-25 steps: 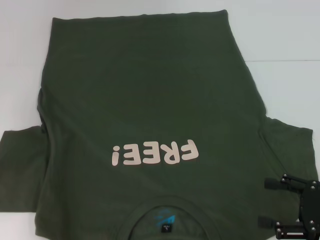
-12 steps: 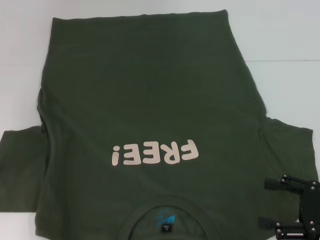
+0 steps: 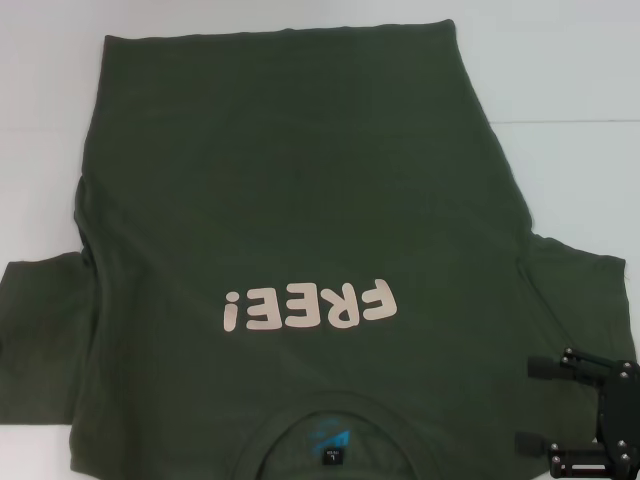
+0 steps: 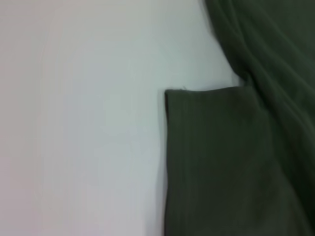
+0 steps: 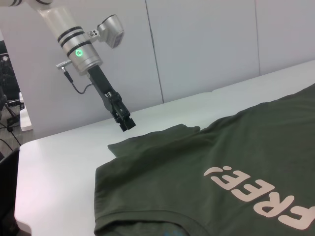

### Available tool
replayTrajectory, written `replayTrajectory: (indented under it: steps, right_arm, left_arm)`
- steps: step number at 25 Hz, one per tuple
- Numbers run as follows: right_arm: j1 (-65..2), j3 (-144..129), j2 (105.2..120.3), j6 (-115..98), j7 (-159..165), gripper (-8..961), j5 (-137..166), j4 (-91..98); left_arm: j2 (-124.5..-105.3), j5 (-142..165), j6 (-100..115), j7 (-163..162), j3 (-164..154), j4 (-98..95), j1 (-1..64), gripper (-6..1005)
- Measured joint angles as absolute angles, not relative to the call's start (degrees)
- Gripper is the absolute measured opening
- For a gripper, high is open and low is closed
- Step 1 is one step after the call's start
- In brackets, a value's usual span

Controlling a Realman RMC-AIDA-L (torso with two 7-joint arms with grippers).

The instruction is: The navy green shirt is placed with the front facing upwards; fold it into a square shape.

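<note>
1. Nothing has visibly moved since the earlier head frames: the shirt (image 3: 300,250) lies as it did, and the right gripper (image 3: 540,405) sits in the same spot over the right sleeve (image 3: 585,300).
2. That stillness suggests the fold has not begun; both sleeves are spread out flat, so no step of the task looks done.
3. Shirt position: flat on the white tabletop (image 3: 560,60), front up, collar (image 3: 340,425) nearest the robot, the pale "FREE!" lettering (image 3: 310,305) reading upside down from the head view.
4. Right gripper: its two fingers are spread apart, poised at the shirt's right shoulder area and holding nothing.
5. Left gripper (image 5: 126,123): absent from the head view, but the right wrist view shows it hanging just above the left sleeve (image 5: 147,140) near its outer edge, fingers pressed together, not yet gripping cloth.
6. The left wrist view adds the left sleeve's hem and corner lying flat on the tabletop, a detail the head view crops.
7. Likely next move: each gripper takes its sleeve and folds inward.
</note>
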State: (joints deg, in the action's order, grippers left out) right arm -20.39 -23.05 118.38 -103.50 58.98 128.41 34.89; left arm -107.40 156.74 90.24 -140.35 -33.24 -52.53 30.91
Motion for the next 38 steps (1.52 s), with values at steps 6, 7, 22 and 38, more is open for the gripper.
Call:
replayTrajectory:
  steps: [6, 7, 22, 38]
  right_arm:
    - [-20.39, -23.03, 118.39, -103.42, 59.09, 942, 128.39, 34.89]
    - [-20.39, -23.03, 118.39, -103.4, 59.09, 942, 128.37, 34.89]
    - [-20.48, -23.02, 118.39, -103.35, 59.15, 941, 128.3, 34.89]
    - [-20.48, -23.03, 118.47, -103.32, 59.15, 942, 128.35, 34.89]
  left_arm:
    - [-107.57, 157.06, 89.48, -140.34, -33.9, -52.44, 31.01, 892]
    - [-107.68, 157.07, 89.22, -140.32, -34.22, -52.44, 31.02, 892]
    - [-108.99, 159.28, 87.28, -140.42, -36.15, -51.84, 31.46, 887]
    - [-109.2, 160.02, 86.28, -140.35, -37.23, -51.82, 31.55, 887]
